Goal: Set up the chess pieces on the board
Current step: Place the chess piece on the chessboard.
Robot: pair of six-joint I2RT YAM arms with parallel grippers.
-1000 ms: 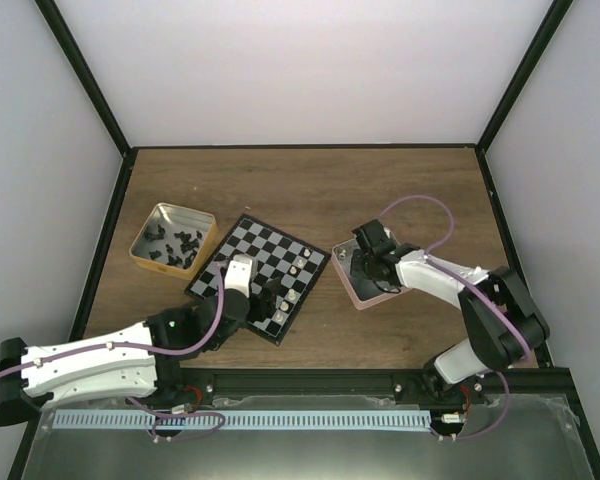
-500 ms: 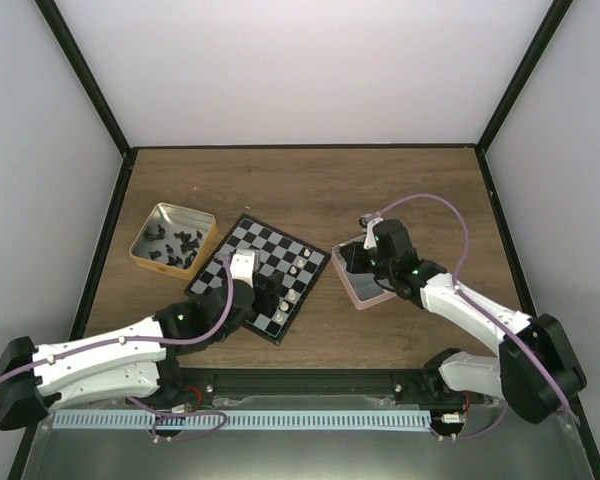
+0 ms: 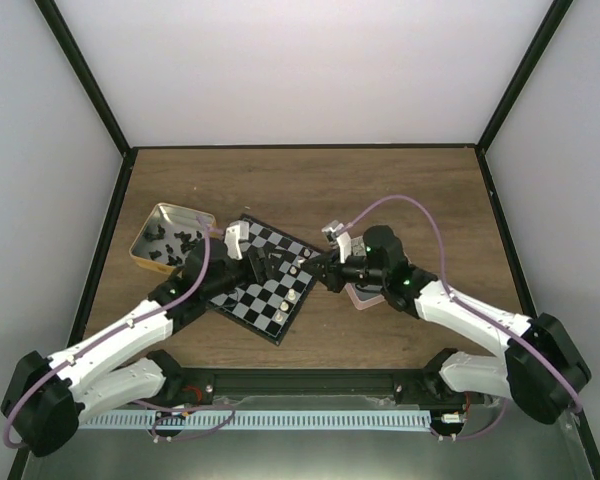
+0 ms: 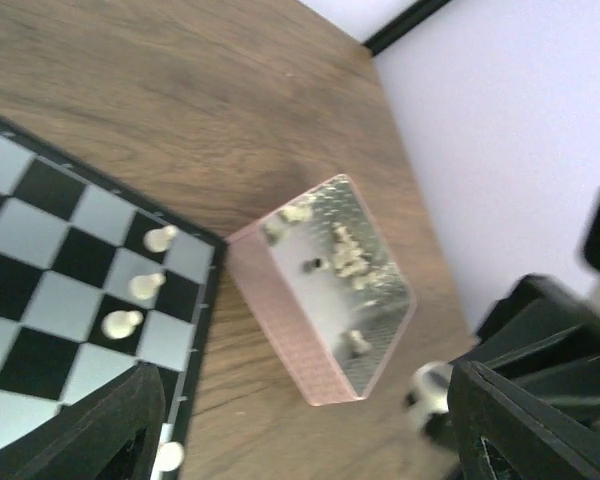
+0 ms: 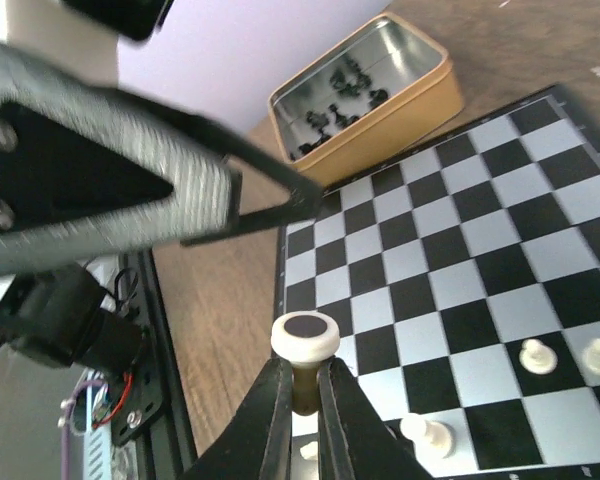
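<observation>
The board (image 3: 242,300) lies at the table's middle left, with a few cream-white pieces (image 3: 298,268) along its right side. My right gripper (image 3: 325,272) hovers at the board's right edge. In the right wrist view it (image 5: 302,375) is shut on a cream-white piece (image 5: 305,337), held base-up above the board (image 5: 460,230). White pawns (image 5: 536,355) stand nearby. My left gripper (image 3: 260,262) is over the board's far part. In the left wrist view it (image 4: 310,440) is open and empty. Its fingers (image 4: 100,430) frame the board's corner (image 4: 40,260) and three white pawns (image 4: 145,287).
A gold tin (image 3: 172,237) with several black pieces stands left of the board, and shows in the right wrist view (image 5: 400,115). A pink tray (image 4: 290,330) holding cream pieces sits right of the board, mostly under my right arm in the top view (image 3: 358,297). The two grippers are close together.
My right gripper has moved left from the pink tray to the board's right edge, carrying a white piece. My left gripper has moved from the board's near corner toward its far side.
</observation>
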